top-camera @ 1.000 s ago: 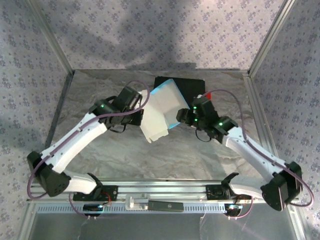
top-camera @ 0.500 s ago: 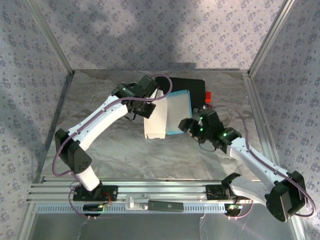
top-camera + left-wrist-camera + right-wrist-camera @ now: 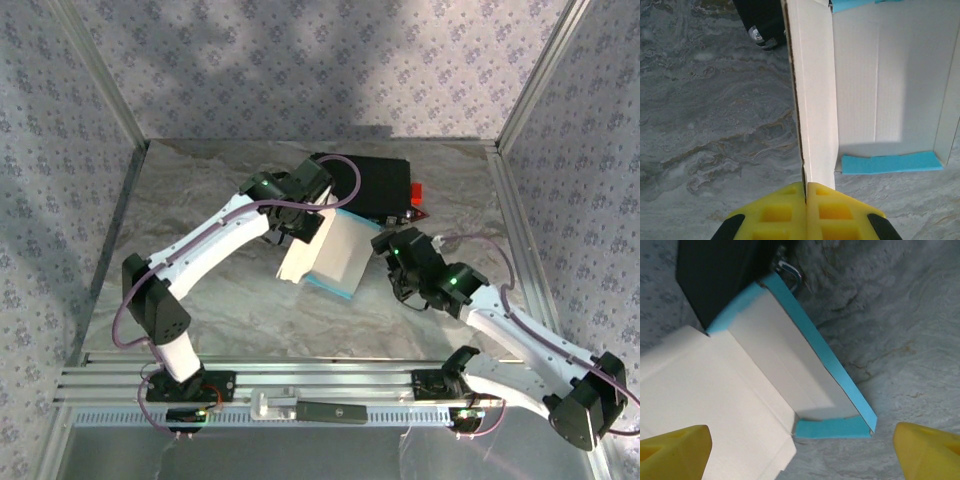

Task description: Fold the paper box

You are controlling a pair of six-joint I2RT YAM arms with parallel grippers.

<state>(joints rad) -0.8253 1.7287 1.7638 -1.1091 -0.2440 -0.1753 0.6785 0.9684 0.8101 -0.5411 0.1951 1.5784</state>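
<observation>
In the view from above, the paper box [image 3: 335, 258] lies half open in the middle of the marble-patterned worktop [image 3: 220, 300], white inside up, and its far corner reaches the front edge of a black case [image 3: 375, 180] at the back. The left end effector [image 3: 305, 218] is at the left side of the box and holds a white wall of it, which stands up. The right end effector [image 3: 388, 247] is just beside the right side of the box. In the left wrist view, the two yellow fingers [image 3: 775, 212] of the left end effector [image 3: 806, 192] are pressed together on the near end of this upright wall, so the cardboard is pinched between them. To the right of the wall the white floor of the box [image 3: 875, 85] is open, with a blue flap at its near end, and the case [image 3: 760, 20] is at the top of the picture. In the right wrist view, the right end effector [image 3: 800, 450] has its yellow fingers [image 3: 675, 447] spread wide, one at each lower corner of the picture, and they hold nothing. The box [image 3: 755, 370] lies ahead of them with a raised side wall, blue outside. Its far blue corner is against the case [image 3: 725, 275], just beside a metal latch [image 3: 790, 271].
</observation>
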